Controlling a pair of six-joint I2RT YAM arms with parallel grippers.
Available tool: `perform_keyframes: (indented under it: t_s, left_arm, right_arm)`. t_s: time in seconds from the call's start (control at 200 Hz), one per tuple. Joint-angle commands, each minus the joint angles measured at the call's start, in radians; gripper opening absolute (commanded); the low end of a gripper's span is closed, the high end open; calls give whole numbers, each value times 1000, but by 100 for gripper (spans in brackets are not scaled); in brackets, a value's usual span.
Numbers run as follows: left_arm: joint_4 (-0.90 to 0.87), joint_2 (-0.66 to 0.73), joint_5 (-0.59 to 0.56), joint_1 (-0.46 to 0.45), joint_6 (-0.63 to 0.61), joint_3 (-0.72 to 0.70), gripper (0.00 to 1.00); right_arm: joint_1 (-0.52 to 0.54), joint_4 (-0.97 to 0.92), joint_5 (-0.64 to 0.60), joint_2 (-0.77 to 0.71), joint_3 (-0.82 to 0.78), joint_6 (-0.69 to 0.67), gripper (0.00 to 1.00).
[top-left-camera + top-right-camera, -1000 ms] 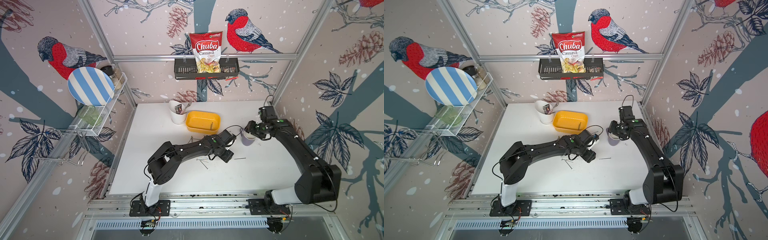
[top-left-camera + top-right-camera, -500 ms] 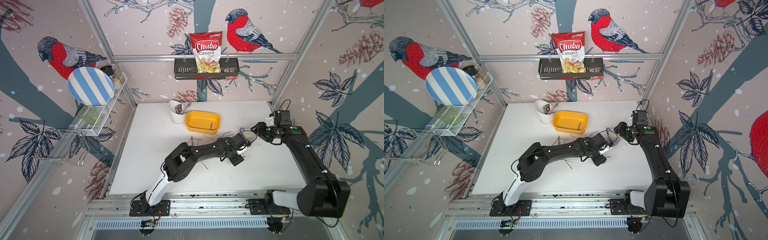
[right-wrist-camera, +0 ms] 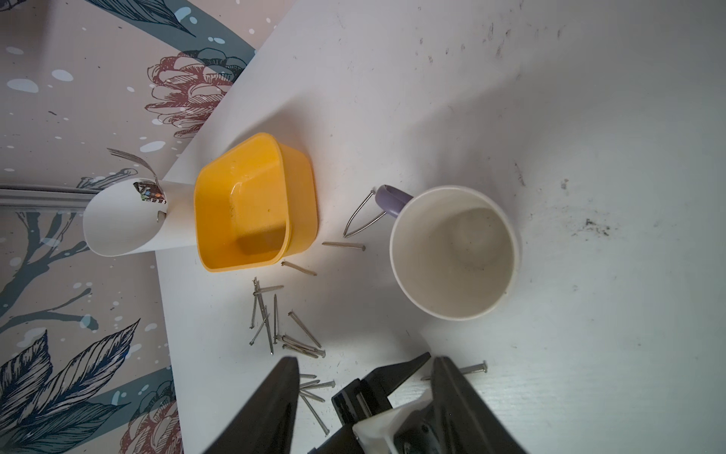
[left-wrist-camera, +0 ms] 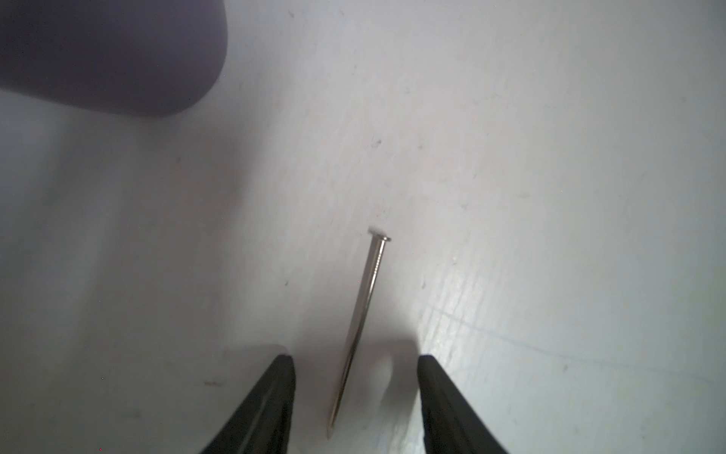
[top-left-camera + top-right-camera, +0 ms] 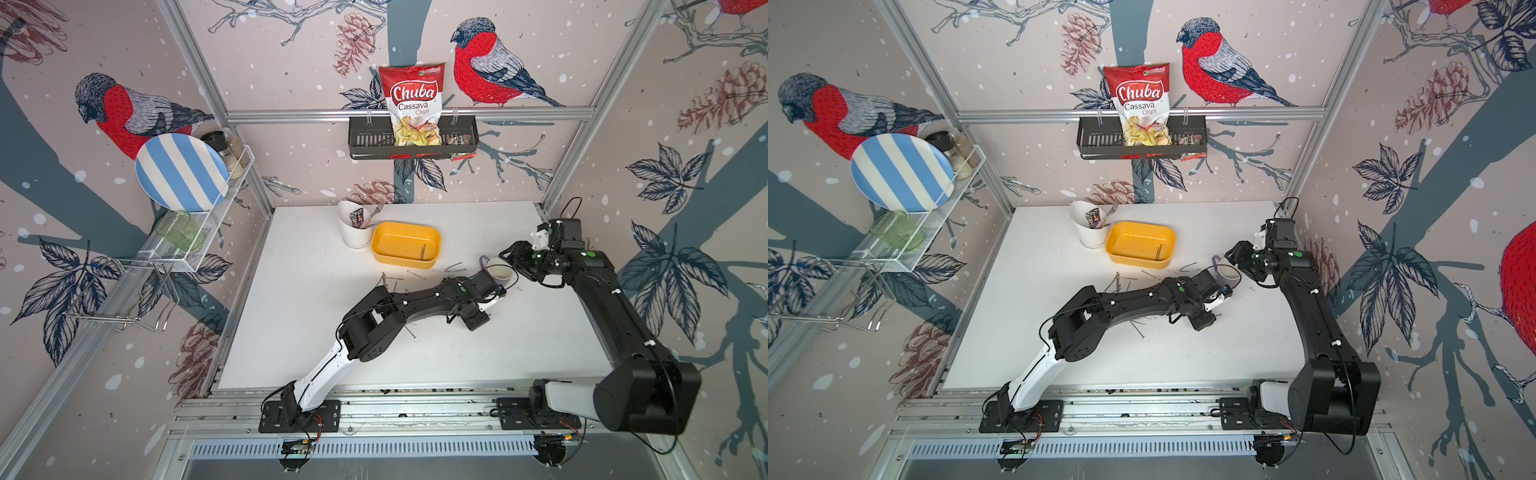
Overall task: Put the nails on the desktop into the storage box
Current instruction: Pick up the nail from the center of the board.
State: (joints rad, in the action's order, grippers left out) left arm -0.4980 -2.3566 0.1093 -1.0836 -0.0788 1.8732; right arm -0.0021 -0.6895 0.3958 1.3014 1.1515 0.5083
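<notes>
Yellow box (image 5: 402, 262), upper centre: holds two nails (image 5: 423, 252). Most left scattered on table (image 5: 311, 266) below it. Astride one nail (image 4: 361, 314), ungripped: left tool (image 4: 356, 358), spread; right tool (image 3: 365, 358) spread, empty.

The white, scuffed table (image 5: 311, 291) carries a single nail (image 4: 363, 306) lying flat between the left fingers (image 4: 275, 401), touching neither. A mug (image 5: 498, 272) with a lilac handle stands upright just beyond those fingers and ahead of the right fingers (image 3: 271, 408). Past the mug sits the yellow storage box (image 5: 399, 262), with a white cutlery cup (image 5: 355, 239) just beside its far end. Loose nails (image 3: 275, 326) lie scattered between box and mug, two meeting at the mug's handle, with a denser heap nearer the right fingers.
</notes>
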Motion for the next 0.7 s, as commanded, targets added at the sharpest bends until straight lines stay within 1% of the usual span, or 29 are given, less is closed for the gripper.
perform_keyframes:
  t_s: [0.0,0.07,0.22,0.315,0.49,0.575,0.695]
  left_arm:
    - [-14,-12,5,-13,-11,-5,52]
    - [-14,-31,-5,-17,-3,2,47]
    - [-18,-56,-7,-16,15,17,29]
    - [-37,-63,-14,-16,14,15,14]
    - [-85,-48,-36,-24,2,-30,9]
    - [-102,-37,-52,-26,4,-67,0]
    - [-108,-12,-75,-24,32,-139,0]
  right_arm:
    - [0,15,15,-1,7,10,58]
    - [1,16,17,-4,8,11,58]
    - [1,13,14,-10,13,9,58]
    - [0,14,12,-15,9,10,58]
    - [0,23,11,-15,7,10,58]
    - [0,34,17,-13,4,17,59]
    - [0,49,26,-8,4,25,59]
